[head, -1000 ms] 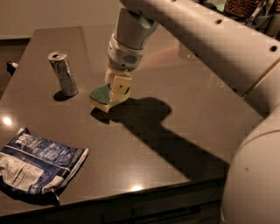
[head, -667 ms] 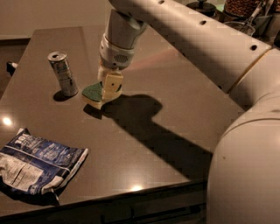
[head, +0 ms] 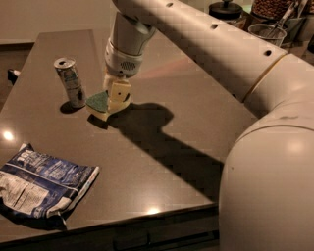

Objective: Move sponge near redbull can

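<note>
The sponge (head: 98, 103), dark green on top with a pale yellow base, sits low over the dark table (head: 162, 142), tilted slightly. My gripper (head: 116, 99) reaches down from the white arm and is opening at the sponge's right side. The redbull can (head: 70, 82), slim and silver with a pull-tab top, stands upright just left of the sponge, a small gap between them.
A crumpled blue-and-white foil snack bag (head: 37, 184) lies at the front left of the table. A black-lidded jar (head: 226, 11) and a glass bowl (head: 267, 33) stand at the back right. The table's front edge (head: 147, 220) runs close below.
My gripper has carried the sponge leftward toward the can. The can and the snack bag have not moved.
</note>
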### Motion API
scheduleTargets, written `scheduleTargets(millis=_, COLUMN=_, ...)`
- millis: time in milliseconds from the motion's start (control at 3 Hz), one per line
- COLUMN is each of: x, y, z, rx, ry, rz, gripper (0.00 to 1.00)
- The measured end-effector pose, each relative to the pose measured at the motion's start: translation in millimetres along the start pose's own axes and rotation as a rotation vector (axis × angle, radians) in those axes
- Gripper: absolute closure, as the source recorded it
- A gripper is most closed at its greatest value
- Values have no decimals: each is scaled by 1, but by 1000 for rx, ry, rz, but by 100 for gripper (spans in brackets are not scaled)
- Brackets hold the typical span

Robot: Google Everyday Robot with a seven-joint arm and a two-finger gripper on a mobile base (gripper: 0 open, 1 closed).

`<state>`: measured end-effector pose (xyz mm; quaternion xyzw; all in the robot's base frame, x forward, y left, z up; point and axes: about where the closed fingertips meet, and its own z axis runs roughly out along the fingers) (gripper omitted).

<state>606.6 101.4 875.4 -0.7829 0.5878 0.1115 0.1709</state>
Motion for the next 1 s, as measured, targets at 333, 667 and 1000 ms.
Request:
scheduleTargets(millis=333, x=-2, y=-2, z=4, rx=-4, ry=-3, rz=0, gripper=44)
scheduleTargets(millis=667, x=-3, y=-2, z=7, rx=-5, ry=-4, rz=-1, gripper=12)
scheduleTargets(millis=1000, x=-3, y=-2, z=9, rx=-6, ry=-4, rz=-2, gripper=0)
